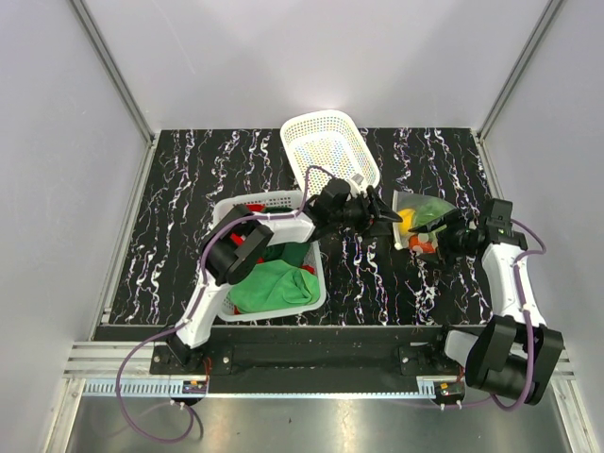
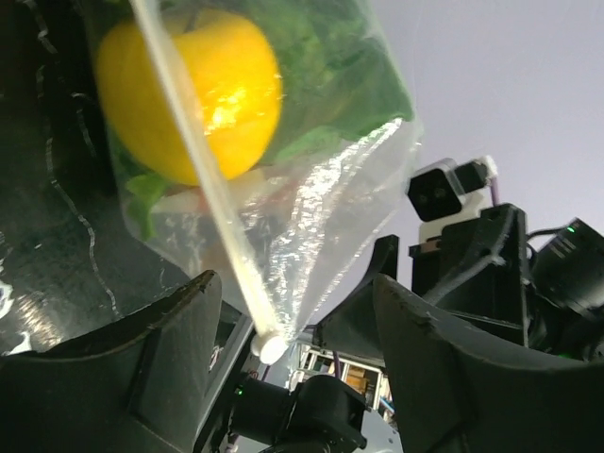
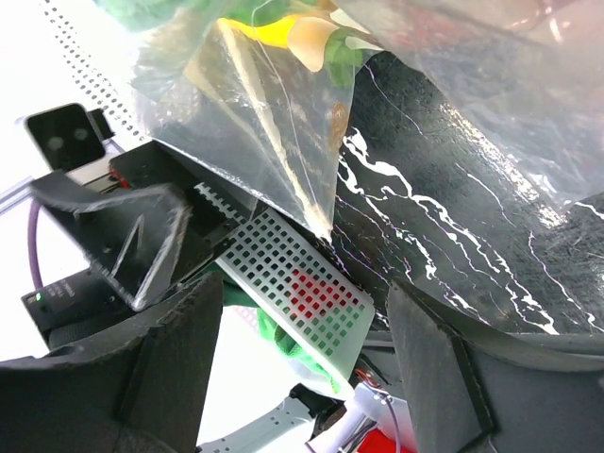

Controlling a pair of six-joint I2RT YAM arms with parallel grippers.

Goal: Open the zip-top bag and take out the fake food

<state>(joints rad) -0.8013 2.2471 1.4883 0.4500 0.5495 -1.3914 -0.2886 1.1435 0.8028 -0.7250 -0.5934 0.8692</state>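
Zip-top bag (image 1: 420, 212) sits between left gripper (image 1: 385, 217) and right gripper (image 1: 442, 236), right of laundry basket (image 1: 226, 209). Fake food inside: yellow pepper, lettuce (image 2: 340, 66), carrot (image 1: 422, 245).

Why so: we judge grippers face each other across bag to take opposite lips of zip strip (image 2: 222, 236) and pull apart.

Both grippers stand spread wide, nothing pinched. Strip end passes between left fingers (image 2: 170, 349), untouched.

Hard to tell: whether seal has parted, and whether bag rests on table (image 1: 189, 189). Carrot partly hidden by right gripper.
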